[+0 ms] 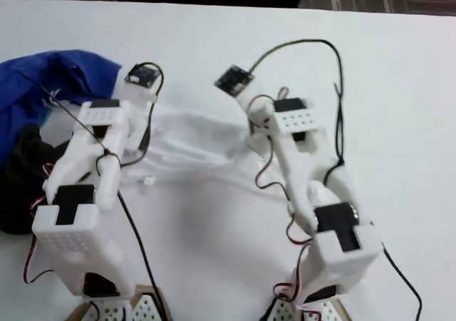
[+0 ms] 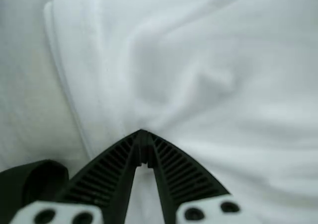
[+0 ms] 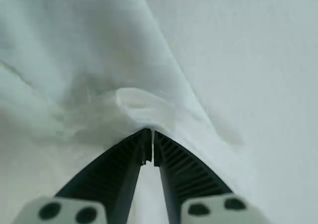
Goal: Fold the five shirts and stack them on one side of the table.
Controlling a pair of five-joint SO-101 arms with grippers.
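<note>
A white shirt (image 1: 189, 146) lies stretched and rumpled on the white table between the two arms. My left gripper (image 2: 142, 136) is shut on a pinched fold of the white shirt (image 2: 198, 75), near its left end in the high view. At the shirt's right end, my right gripper (image 3: 148, 134) is shut on a bunched edge of the white shirt (image 3: 89, 85). In the high view the left arm (image 1: 100, 150) and right arm (image 1: 299, 143) cover both grip points. A blue shirt (image 1: 50, 79) lies crumpled at the far left, with a black shirt (image 1: 18, 182) in front of it.
The white table (image 1: 399, 86) stretches wide to the right and behind the arms. Black and red cables (image 1: 335, 72) loop over the right arm and trail over the table near both arm bases.
</note>
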